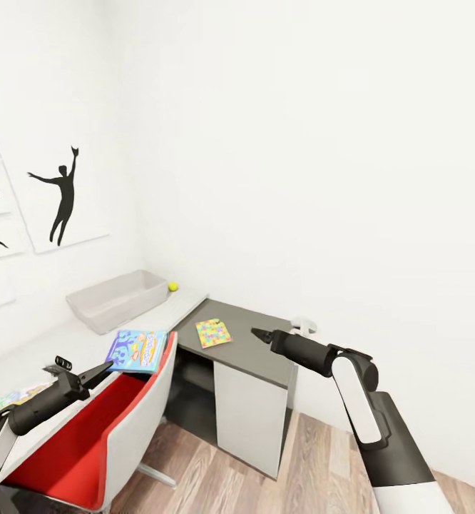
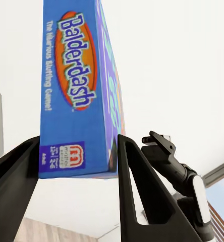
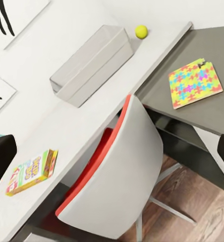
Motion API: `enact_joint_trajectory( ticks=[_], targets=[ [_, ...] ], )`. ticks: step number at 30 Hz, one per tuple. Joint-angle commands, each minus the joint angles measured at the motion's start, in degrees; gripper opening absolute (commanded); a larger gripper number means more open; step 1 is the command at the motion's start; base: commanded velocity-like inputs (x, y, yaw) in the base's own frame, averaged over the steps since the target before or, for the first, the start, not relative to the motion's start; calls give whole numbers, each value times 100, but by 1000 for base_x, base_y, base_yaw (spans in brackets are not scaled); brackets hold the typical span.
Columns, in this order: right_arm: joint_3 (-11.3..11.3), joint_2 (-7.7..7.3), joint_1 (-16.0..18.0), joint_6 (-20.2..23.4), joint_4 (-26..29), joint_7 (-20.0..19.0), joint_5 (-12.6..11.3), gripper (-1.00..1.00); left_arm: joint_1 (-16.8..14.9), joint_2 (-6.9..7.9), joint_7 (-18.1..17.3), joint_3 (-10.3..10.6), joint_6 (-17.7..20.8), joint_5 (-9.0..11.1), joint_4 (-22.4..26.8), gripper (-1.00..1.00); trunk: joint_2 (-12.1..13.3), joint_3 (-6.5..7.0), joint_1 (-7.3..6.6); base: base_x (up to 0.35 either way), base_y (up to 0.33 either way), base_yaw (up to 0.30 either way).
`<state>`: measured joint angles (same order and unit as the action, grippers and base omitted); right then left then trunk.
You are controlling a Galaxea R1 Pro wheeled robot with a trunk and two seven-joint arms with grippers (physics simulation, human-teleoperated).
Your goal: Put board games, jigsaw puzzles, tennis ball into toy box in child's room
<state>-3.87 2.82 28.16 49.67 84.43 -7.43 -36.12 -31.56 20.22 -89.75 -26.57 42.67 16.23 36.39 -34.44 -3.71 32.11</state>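
My left gripper is shut on a blue Balderdash board game, held above the white table; in the left wrist view the box stands between the two fingers. The grey toy box sits at the back of the table with the yellow tennis ball beside it. On the dark desk top lies a colourful jigsaw puzzle. My right gripper hovers open over that desk, holding nothing. The right wrist view takes in the toy box, ball, puzzle and another colourful box on the table.
A red and white chair is pushed against the table's front, under my left arm. The dark grey desk with a white cabinet front adjoins the table on the right. Silhouette pictures hang on the left wall. Wooden floor lies below.
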Motion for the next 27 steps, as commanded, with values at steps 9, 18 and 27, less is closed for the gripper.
enact_joint_trajectory(
  ticks=[9, 18, 27],
  targets=[
    [2, 8, 5, 25, 3, -39, 43, 100, -5, 0, -25, -6, 57, 3, 0, -100, -10, -11, 4, 192, -36, 290],
    [3, 8, 5, 25, 3, -42, 49, 100, -5, -9, -25, -4, 57, 3, 0, -100, -10, -11, 4, 158, -138, 290],
    [7, 1, 5, 25, 3, -45, 45, 100, -8, -9, -25, -6, 57, -1, 0, -100, -10, -11, 4, 173, -153, 227]
  ],
)
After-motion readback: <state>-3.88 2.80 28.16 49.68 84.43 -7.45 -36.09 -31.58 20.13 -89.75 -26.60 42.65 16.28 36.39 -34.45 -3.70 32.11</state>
